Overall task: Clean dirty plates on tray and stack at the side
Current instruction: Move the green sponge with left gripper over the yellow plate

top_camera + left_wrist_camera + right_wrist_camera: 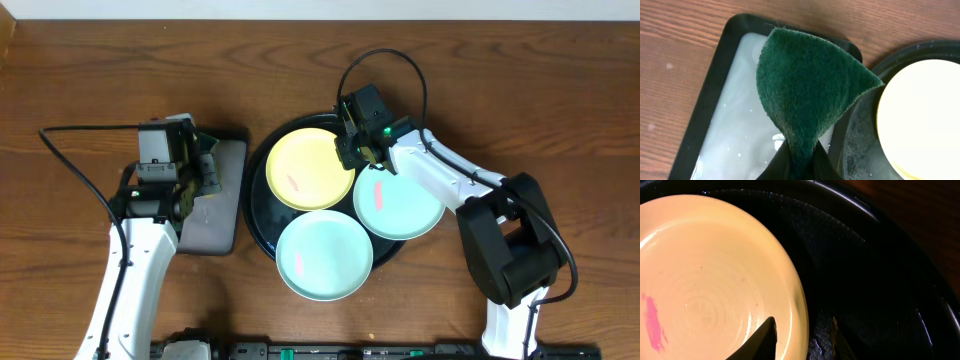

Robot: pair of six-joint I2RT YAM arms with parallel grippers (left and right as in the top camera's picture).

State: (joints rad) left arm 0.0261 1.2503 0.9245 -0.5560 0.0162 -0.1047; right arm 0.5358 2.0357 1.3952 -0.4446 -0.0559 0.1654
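Overhead view: yellow plate (308, 168) sits on the round tray (257, 205), smear not wiped. Right gripper (802, 339) has its jaws partly open astride the plate's rim, gripping nothing; left gripper (796, 167) pinches the sponge (805, 85). Next up, probably: clamp the rim, then scrub.

We note a yellow plate (308, 168) at 12 o'clock in the black tray (260, 212), with a pink smear (654, 322) on it. At 4 o'clock a mint-blue plate (405, 210), at 6 o'clock a second mint-blue plate (330, 250), each faintly streaked red. The sponge (810, 95) is dark green; the table (100, 60) is brown and wood-grained.
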